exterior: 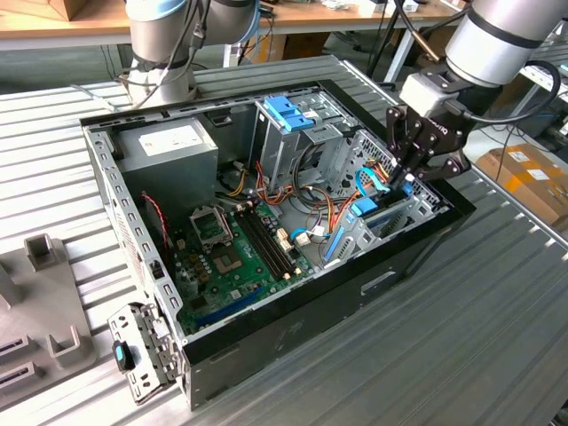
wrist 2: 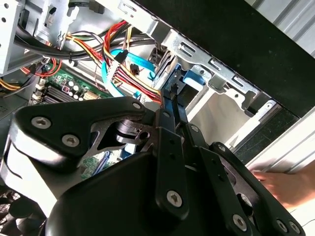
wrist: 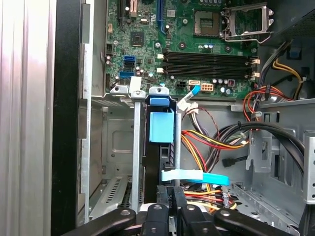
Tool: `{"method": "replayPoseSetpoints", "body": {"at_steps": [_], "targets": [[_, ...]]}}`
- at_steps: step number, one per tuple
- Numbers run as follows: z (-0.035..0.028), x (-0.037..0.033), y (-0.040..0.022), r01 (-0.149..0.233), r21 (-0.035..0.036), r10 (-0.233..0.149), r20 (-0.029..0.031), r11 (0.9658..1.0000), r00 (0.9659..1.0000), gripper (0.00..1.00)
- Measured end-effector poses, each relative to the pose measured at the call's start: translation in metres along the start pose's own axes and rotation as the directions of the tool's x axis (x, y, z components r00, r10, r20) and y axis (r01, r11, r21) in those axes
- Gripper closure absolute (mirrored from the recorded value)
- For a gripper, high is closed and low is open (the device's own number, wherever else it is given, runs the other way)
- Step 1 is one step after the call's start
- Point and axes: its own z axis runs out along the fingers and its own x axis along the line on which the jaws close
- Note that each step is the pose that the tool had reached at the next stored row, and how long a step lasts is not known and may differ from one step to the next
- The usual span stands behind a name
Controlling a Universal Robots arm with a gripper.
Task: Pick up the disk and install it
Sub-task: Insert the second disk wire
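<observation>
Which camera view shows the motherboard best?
The first wrist view: the motherboard faces the camera, socket and memory slots plain. The exterior view shows it slanted, partly under cables; the second wrist view, a green corner.

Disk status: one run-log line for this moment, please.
hand: shut on disk | disk: upright in drive cage slot | case: open

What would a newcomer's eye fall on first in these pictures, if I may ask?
Most likely the open computer case lying on its side on the metal table, its green motherboard exposed. Next, the black claw reaching into the drive bay at the exterior view's right, closed on the disk, which stands on edge in the bay with its light-blue rail showing. A person's hand rests beside the case.
</observation>
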Motion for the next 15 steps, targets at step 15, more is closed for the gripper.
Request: {"method": "replayPoseSetpoints", "body": {"at_steps": [15], "targets": [[0.001, 0.003, 0.0001, 0.0, -0.0003, 0.0, 0.0009, 1.0, 1.0, 0.84]]}}
